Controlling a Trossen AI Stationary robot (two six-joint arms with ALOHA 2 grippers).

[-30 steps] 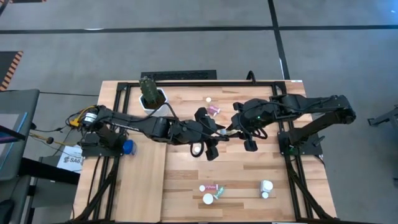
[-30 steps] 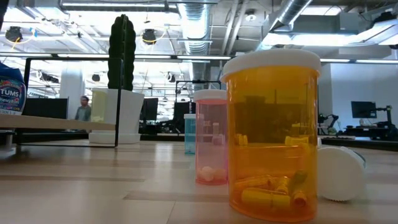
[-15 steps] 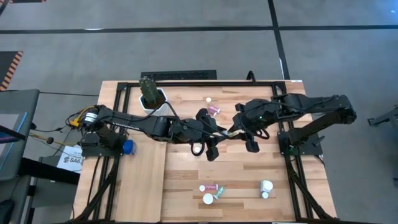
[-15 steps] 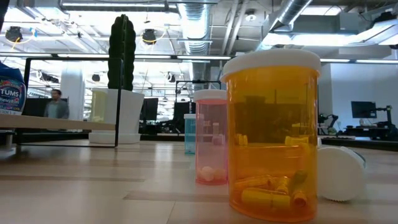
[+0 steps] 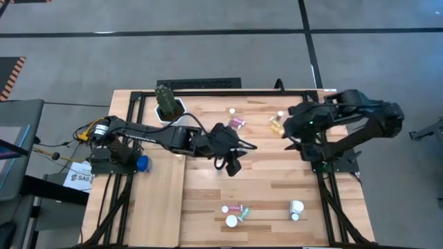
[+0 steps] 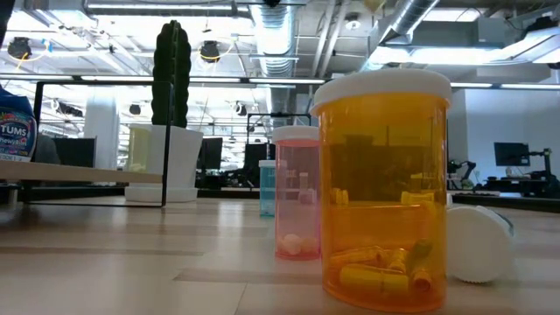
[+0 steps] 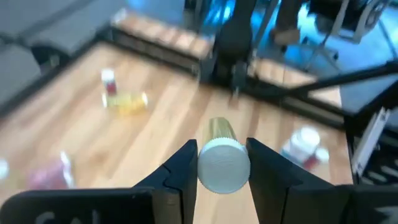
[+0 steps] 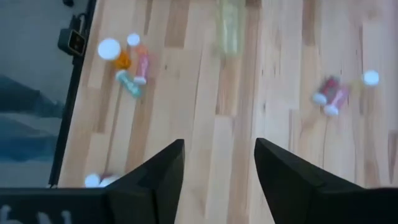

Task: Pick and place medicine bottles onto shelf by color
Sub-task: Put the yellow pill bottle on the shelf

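Observation:
My left gripper (image 5: 239,147) hangs over the table's middle, shut on a small amber medicine bottle (image 7: 221,134) with a white cap. My right gripper (image 8: 217,171) is open with nothing between its fingers, over the right part of the table near a lying yellow bottle (image 5: 277,124). Pink bottles (image 5: 237,123) lie at the far middle. A cluster of bottles (image 5: 235,211) stands near the front edge; the low view shows its amber one (image 6: 385,188) and pink one (image 6: 297,192) upright. The pale shelf board (image 5: 156,200) lies at the left. My left gripper pinches the bottle's white cap (image 7: 224,165) between its two fingers. The fingers come from the table's left and slant down. The bottle lies along the fingers, its amber body pointing out past the tips. It is lifted clear of the table.
A white pot with a cactus (image 5: 168,105) stands at the far left. Two white bottles (image 5: 296,207) sit at the near right and an upright yellow bottle (image 5: 232,111) at the far middle. Black frame rails (image 5: 325,200) edge the tabletop. Bare planks lie between the arms and the near cluster.
The two grippers met over the table's middle at the amber bottle. My right gripper has let go, then risen and drawn back toward the right edge, uncovering the lying yellow bottle. My left gripper keeps the bottle and has rolled a little.

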